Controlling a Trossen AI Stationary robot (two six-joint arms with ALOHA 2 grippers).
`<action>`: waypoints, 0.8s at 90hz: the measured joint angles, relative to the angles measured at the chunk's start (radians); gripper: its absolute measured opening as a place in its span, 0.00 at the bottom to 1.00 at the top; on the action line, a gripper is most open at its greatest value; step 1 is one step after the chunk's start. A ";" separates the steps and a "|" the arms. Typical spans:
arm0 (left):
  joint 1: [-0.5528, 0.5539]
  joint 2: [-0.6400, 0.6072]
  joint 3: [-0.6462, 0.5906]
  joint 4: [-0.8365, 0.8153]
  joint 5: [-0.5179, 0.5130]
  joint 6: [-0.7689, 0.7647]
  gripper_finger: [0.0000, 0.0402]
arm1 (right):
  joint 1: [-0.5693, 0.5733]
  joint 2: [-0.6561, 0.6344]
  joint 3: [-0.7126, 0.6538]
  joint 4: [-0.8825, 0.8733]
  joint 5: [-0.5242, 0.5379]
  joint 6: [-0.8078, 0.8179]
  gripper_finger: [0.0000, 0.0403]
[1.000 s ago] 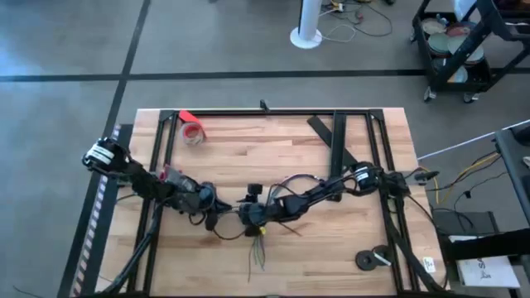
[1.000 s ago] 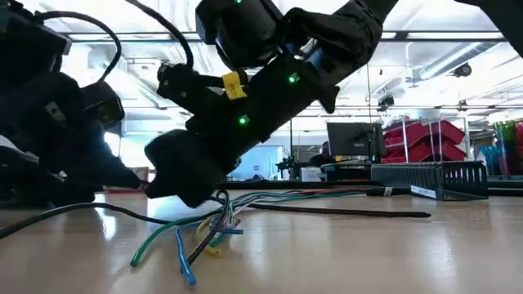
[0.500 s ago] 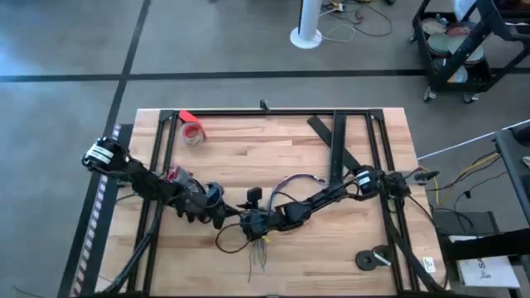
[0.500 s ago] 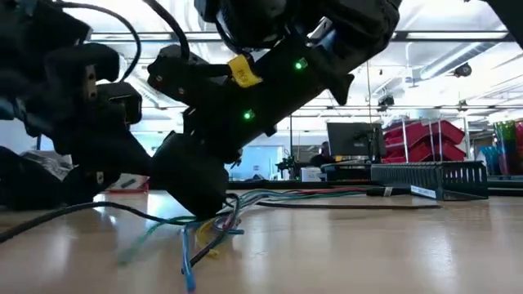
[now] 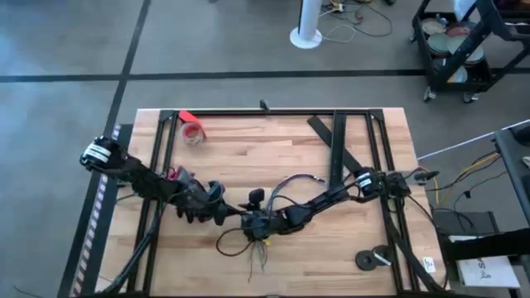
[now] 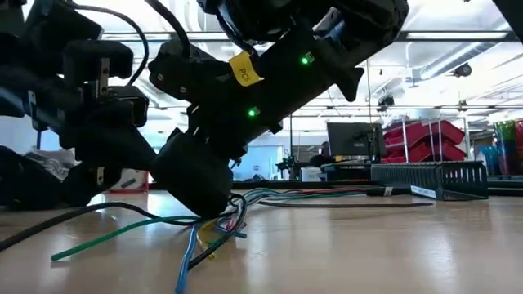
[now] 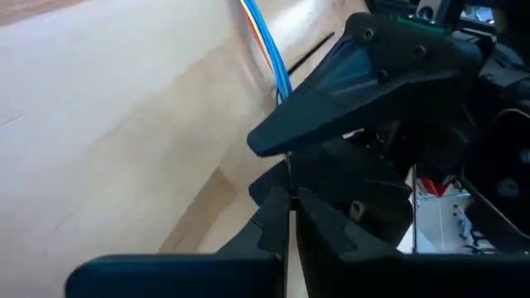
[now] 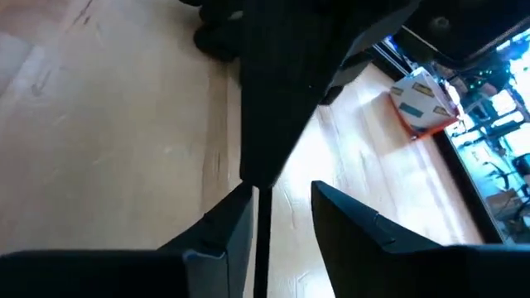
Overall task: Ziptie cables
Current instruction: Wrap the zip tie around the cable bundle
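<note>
Well, both arms are down at the near middle of the tabletop (image 5: 273,149), almost nose to nose. The left gripper (image 5: 218,215) reaches in low from the left edge. The right gripper (image 5: 252,225) stretches in from the right with its forearm sloping steeply down, so its tip sits right at the cables (image 5: 259,253). The cables lie fanned out on the wood, with their loose ends trailing toward the near edge and one green wire thrown out to the left.

In its wrist view the left jaws look clenched, the two fingers meeting on a hairline gap. I cannot tell whether anything is pinched there. The right jaws stand released, with a clear gap and a thin dark strand running along one finger — cable or tie, I can't say. Seen from the left wrist, a thin dark strip on the wood just beyond the coloured wires is what I take for the ziptie (image 7: 310,51). It runs to the wires and loops around them.

The step in hand looks like closing the ziptie around the wires. To do it well, the right arm should draw the strands into one tight bunch and lift them slightly, so the tie can close around them. With the two grippers this close, small slow moves matter — a bump would scatter the ends again.
</note>
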 joint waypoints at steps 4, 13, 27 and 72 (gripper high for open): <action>0.000 0.000 0.000 -0.005 -0.001 -0.006 0.00 | 0.000 0.000 0.000 -0.006 0.000 0.011 0.26; 0.001 -0.001 0.000 -0.008 -0.007 -0.020 0.00 | 0.003 0.000 0.000 -0.012 0.001 0.015 0.23; 0.010 -0.001 0.000 -0.008 -0.011 -0.044 0.00 | 0.005 0.001 -0.001 -0.015 -0.006 0.033 0.19; 0.024 -0.001 0.000 -0.007 -0.017 -0.060 0.00 | 0.007 0.002 -0.002 -0.011 -0.019 0.040 0.03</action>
